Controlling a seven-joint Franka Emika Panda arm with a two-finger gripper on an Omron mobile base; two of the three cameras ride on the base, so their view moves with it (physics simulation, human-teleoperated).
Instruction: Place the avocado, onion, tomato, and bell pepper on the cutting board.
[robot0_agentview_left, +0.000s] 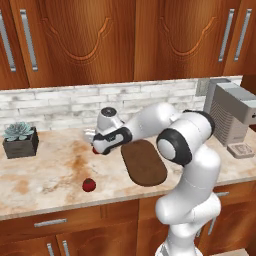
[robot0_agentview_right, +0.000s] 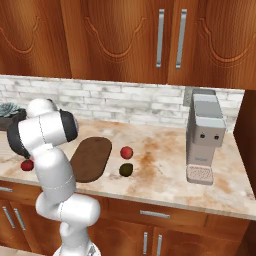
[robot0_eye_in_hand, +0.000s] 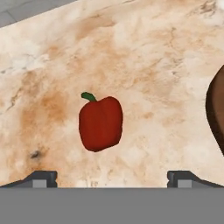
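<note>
The big stone counter (robot0_agentview_left: 45, 170) has nearly everything on it. The long brown cutting board (robot0_agentview_left: 144, 162) lies flat on it, and no food is on the board.

The white arm bends low over the counter to the left of the board. Its hand points down at the counter.

The gripper (robot0_eye_in_hand: 111, 177) is wide open, with nothing in it. Its two dark tips stand far apart, one to each side of the red bell pepper (robot0_eye_in_hand: 100, 123).

The bell pepper lies on the bare counter right under the hand, near the left end of the board but not touching it. It has a small green stem (robot0_eye_in_hand: 88, 96). It looks smooth and shiny, so it may slip. It is probably light and hollow, so a soft squeeze should do. The best place to hold it looks like the fat middle, not the stem.

A round red thing, maybe the tomato (robot0_agentview_left: 89, 184), sits near the front edge of the counter. Another red ball (robot0_agentview_right: 126, 152) lies on the other side of the board. The dark avocado (robot0_agentview_right: 126, 169) sits just in front of that ball.
</note>
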